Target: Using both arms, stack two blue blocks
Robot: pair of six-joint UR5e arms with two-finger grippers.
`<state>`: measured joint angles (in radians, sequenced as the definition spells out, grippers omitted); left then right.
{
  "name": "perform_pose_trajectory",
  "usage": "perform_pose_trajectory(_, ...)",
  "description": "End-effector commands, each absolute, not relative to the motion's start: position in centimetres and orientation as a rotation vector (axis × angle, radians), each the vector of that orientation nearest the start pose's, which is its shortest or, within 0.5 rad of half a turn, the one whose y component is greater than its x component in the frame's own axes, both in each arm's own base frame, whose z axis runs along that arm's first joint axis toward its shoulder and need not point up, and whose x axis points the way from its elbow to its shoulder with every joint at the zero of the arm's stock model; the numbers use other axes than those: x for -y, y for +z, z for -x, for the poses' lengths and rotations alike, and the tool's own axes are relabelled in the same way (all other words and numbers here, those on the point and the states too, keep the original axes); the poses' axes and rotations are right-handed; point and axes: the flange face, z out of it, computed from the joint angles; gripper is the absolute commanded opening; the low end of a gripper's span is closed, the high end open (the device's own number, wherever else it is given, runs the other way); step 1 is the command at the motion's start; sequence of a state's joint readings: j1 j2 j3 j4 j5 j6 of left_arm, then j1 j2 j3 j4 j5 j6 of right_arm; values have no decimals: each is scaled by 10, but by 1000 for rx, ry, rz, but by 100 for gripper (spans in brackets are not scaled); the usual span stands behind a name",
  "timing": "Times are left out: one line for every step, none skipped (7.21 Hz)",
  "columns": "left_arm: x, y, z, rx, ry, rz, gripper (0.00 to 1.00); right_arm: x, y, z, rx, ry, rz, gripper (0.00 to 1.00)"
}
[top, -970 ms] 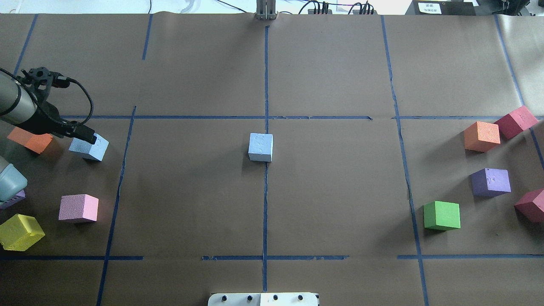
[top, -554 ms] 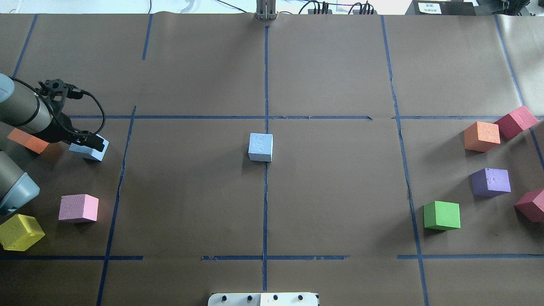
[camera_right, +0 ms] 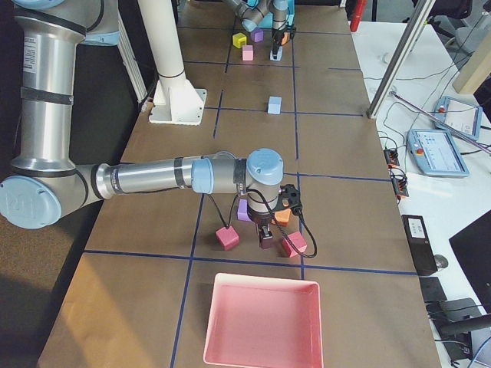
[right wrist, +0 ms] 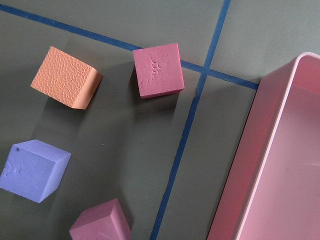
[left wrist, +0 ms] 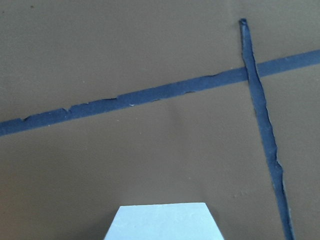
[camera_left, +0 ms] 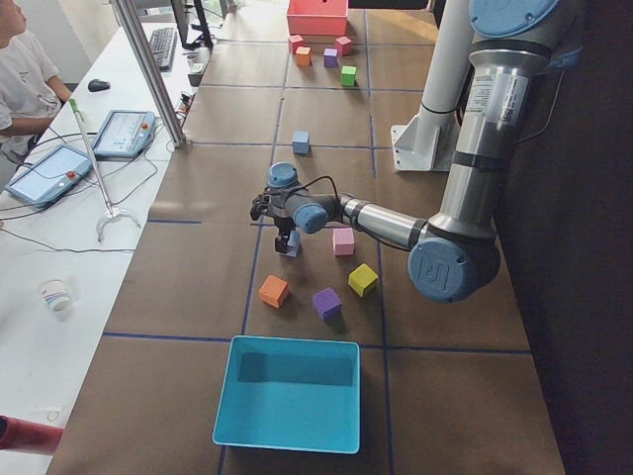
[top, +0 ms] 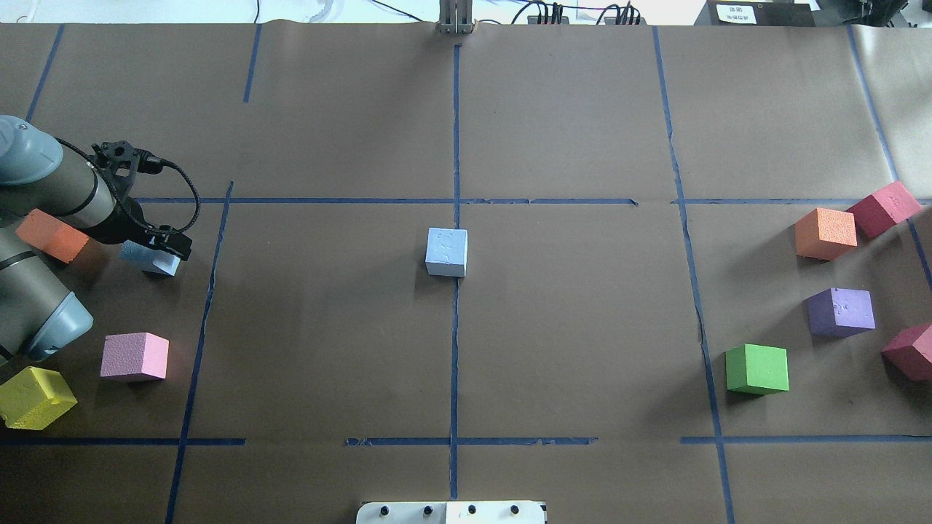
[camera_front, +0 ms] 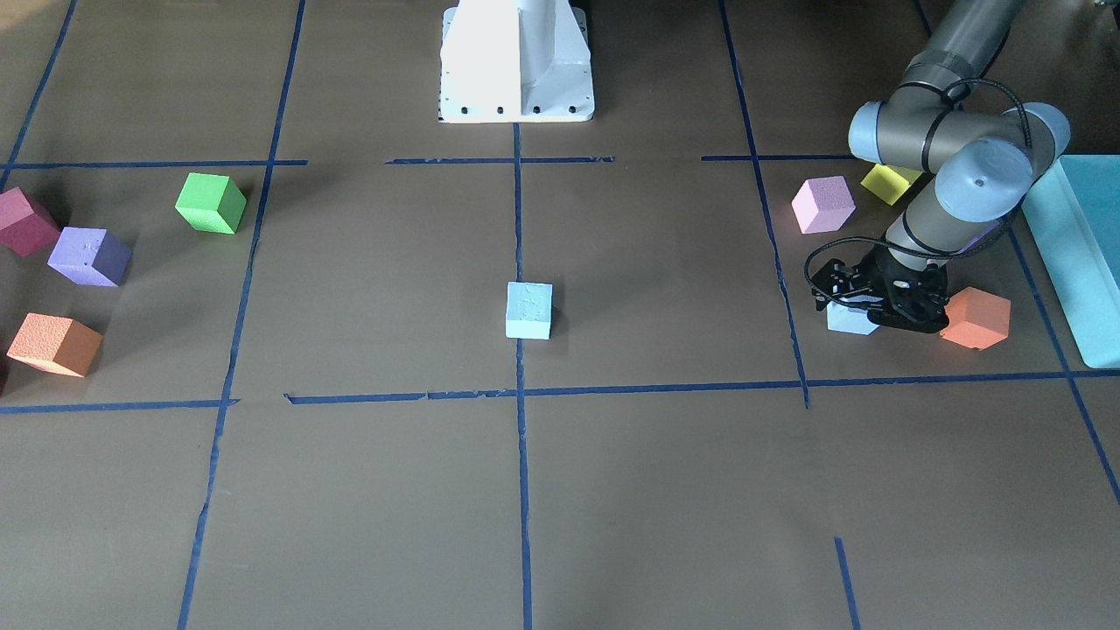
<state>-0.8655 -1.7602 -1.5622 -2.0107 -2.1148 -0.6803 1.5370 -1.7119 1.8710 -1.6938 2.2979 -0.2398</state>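
Note:
One pale blue block sits alone at the table's centre on the middle tape line; it also shows in the front view. The second blue block lies at the far left, also in the front view. My left gripper is low over it, jaws apparently open astride it. The left wrist view shows only the block's top, no fingers. My right gripper shows only in the right side view, well above cubes beside the pink tray; I cannot tell its state.
An orange cube, a pink cube and a yellow cube lie close to the left arm. Orange, red, purple and green cubes lie at the right. A teal tray lies past the left arm.
My left gripper has come down over the left blue block. The block has stayed in place. The centre block has not moved.

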Motion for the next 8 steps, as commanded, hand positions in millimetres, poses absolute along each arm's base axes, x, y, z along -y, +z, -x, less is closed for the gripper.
perform_pose_trajectory(508,514,-324,-797,192,-141,7,432,592,-52,724,-271,-109,100)
perform_pose_trajectory(505,490,-322,-819,196,-157,5,432,592,-52,724,-270,-108,100)
perform_pose_trajectory(514,432,-329,-813,182,-143,6,432,592,-52,724,-270,-108,100)
perform_pose_trajectory(529,346,-343,-794,137,-112,7,432,592,-52,724,-270,-108,100)
perform_pose_trajectory(534,271,-377,-816,130,-108,8,432,592,-52,725,-268,-107,100)
perform_pose_trajectory(524,203,-429,-865,107,-111,7,432,592,-52,727,-268,-107,100)
perform_pose_trajectory(528,151,-470,-876,69,-121,7,431,592,-52,729,-267,-105,100)
perform_pose_trajectory(516,119,-521,-868,57,-122,8,431,593,-52,727,-267,-104,100)
